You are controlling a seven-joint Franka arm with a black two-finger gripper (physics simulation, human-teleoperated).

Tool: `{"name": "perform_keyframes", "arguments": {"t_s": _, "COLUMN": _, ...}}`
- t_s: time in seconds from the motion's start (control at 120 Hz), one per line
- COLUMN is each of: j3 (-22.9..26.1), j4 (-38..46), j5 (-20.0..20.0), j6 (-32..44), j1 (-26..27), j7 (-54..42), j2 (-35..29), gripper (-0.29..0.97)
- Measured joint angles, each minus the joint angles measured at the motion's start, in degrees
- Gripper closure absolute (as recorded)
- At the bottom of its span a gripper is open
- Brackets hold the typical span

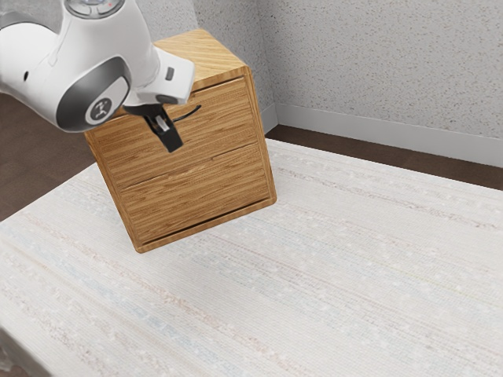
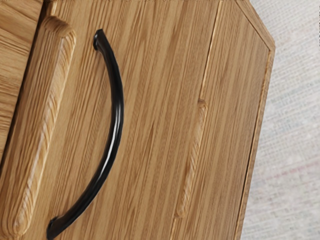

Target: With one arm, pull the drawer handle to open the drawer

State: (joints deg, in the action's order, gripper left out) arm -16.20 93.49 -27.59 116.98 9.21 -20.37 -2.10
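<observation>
White-and-grey arm (image 1: pixel 43 51), black gripper (image 1: pixel 170 140)

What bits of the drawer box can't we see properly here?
- Exterior view: the arm hides most of the black handle and the cabinet's upper corner.
- Exterior view: whether the end effector touches the handle; the angle doesn't show it.
- Wrist view: the cabinet's outer parts are cut off by the frame.

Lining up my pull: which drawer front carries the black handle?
The upper drawer, by the tool, bears the black handle; the lower drawer is plain wood.
</observation>
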Motion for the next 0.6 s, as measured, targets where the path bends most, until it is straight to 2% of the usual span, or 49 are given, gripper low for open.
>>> {"name": "perform_keyframes", "arguments": {"t_s": 0.6, "j3": -1.0, "j4": -3.0, "j5": 1.8, "j6": 3.7, "j1": 1.3, "j7": -3.0, "j2": 6.2, "gripper": 0.0}}
